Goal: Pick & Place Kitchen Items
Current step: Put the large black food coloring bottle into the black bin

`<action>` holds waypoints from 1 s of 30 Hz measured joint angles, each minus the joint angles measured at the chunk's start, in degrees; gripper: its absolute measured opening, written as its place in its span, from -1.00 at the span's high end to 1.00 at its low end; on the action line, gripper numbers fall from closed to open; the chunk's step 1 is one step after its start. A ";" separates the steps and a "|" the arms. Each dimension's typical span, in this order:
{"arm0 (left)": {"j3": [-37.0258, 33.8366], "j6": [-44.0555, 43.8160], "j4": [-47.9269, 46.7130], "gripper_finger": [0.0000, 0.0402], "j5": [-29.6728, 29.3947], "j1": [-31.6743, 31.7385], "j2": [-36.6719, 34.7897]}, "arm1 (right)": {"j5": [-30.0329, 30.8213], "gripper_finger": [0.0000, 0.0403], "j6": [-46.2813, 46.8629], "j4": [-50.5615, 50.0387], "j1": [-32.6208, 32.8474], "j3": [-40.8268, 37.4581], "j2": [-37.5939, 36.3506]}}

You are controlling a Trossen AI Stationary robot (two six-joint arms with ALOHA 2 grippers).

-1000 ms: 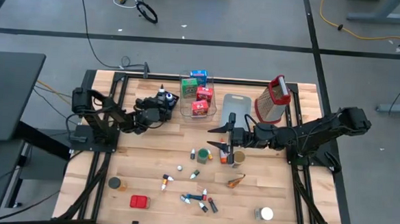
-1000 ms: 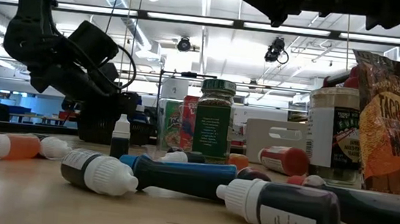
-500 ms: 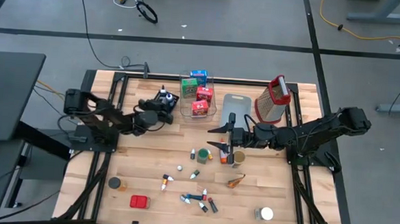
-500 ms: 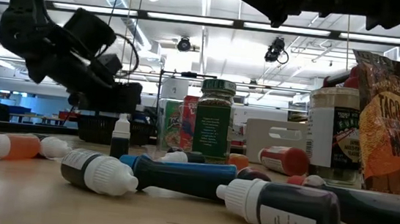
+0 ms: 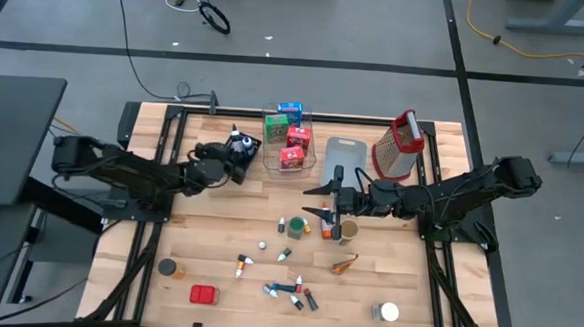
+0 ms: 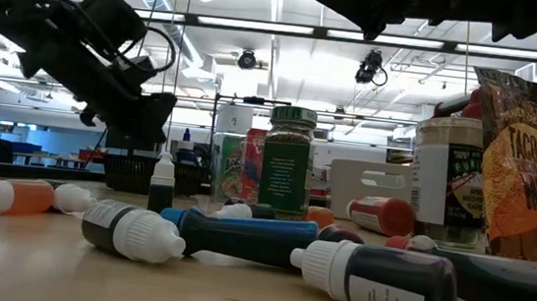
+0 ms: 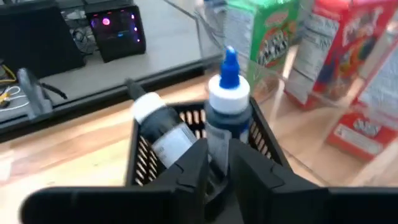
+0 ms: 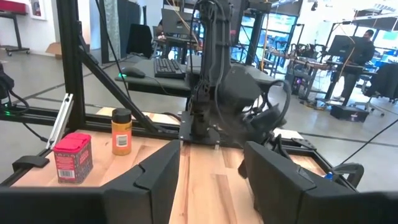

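Note:
My left gripper [image 5: 224,161] hangs shut at the near-left side of a black basket [image 5: 241,146]; in the left wrist view its fingers [image 7: 219,171] point at the basket [image 7: 142,155]. Inside it, a blue-tipped bottle [image 7: 227,102] stands and a white-capped one [image 7: 158,124] leans. My right gripper [image 5: 323,200] hovers open and level mid-table, nothing between its fingers [image 8: 211,186]. Below it are an orange-capped bottle [image 5: 326,226] and a jar [image 5: 349,230]. Several little boxes [image 5: 289,135] stand in a clear bin.
Small bottles [image 5: 290,292], a green-lidded jar [image 5: 297,227], an orange packet [image 5: 345,263], a red tin [image 5: 203,295], a brown jar [image 5: 168,268] and a white-lidded jar [image 5: 388,312] lie scattered near the front. A grater [image 5: 398,147] and a grey-blue tray [image 5: 346,151] stand at the back right.
My left gripper has risen and stayed at the near-left side of the black basket, while the arm behind it has stretched out to the left. The bottles stay in the basket.

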 joint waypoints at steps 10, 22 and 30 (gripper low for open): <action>3.95 7.04 -4.93 0.63 14.70 13.60 -12.24 | 0.00 0.05 -0.02 0.42 0.00 0.00 0.00; 15.01 -0.72 -22.70 0.03 42.31 37.18 -5.58 | 0.03 0.05 -0.02 0.75 -0.02 0.00 0.00; 17.41 -1.34 -22.91 0.05 46.85 38.97 5.59 | -1.36 0.05 -1.52 0.98 -0.02 0.00 0.00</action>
